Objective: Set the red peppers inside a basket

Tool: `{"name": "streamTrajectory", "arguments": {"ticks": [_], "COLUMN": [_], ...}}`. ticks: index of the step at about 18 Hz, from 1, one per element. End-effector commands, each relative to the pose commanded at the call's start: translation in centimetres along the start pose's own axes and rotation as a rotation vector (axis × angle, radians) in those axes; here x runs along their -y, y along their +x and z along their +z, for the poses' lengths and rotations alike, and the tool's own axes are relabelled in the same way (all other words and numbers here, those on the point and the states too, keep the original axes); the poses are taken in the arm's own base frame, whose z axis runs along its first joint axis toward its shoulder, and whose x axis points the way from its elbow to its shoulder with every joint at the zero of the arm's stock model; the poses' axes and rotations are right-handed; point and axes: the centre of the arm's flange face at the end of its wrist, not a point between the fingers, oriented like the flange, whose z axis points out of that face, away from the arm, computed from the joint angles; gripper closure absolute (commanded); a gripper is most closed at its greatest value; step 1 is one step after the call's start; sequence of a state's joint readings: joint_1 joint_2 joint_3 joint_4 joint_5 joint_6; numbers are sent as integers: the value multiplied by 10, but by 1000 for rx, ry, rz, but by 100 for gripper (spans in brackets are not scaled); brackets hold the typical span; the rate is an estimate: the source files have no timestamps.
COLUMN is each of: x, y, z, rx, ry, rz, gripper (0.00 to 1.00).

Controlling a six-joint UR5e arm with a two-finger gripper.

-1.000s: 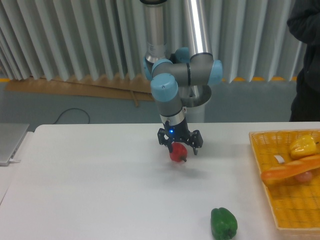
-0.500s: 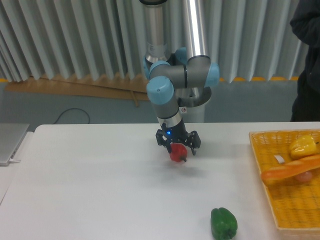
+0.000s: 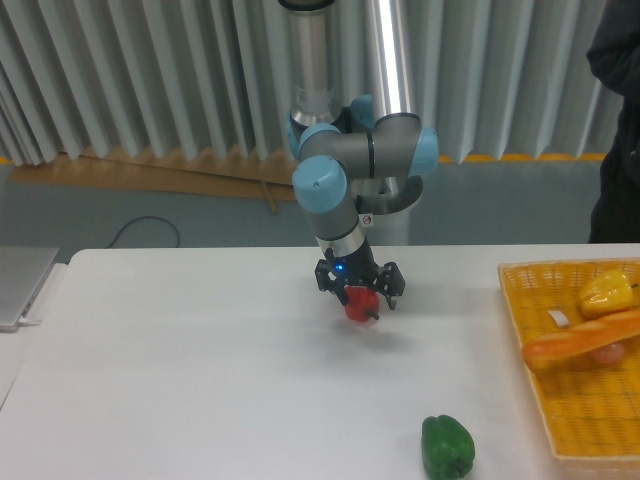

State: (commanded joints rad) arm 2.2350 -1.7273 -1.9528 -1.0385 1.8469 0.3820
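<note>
Centrally in the frame, the gripper point(image 3: 360, 300) was open at the red pepper point(image 3: 360, 308), which lay on the white table point(image 3: 180, 370). Well apart, the yellow-orange basket point(image 3: 570, 400) sat at the right edge, and a green pepper point(image 3: 446, 446) lay near the bottom.

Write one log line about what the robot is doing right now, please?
gripper: open at red pepper | pepper: on table, not held | basket: at right, not reached | green pepper: untouched
</note>
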Motion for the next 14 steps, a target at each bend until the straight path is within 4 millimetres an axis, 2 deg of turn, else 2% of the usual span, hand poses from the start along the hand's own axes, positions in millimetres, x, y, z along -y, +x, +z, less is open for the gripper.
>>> {"name": "streamTrajectory", "arguments": {"ticks": [5, 9, 11, 12, 14], "x": [-3, 8, 14, 11, 1], "y": [2, -7, -14, -13, -1], "z": [6, -15, -36, -44, -41], "rx": [13, 30, 32, 29, 22], "ry": [-17, 23, 67, 81, 75], "rz": [5, -38, -58, -82, -98], "gripper": [0, 0, 0, 0, 0]}}
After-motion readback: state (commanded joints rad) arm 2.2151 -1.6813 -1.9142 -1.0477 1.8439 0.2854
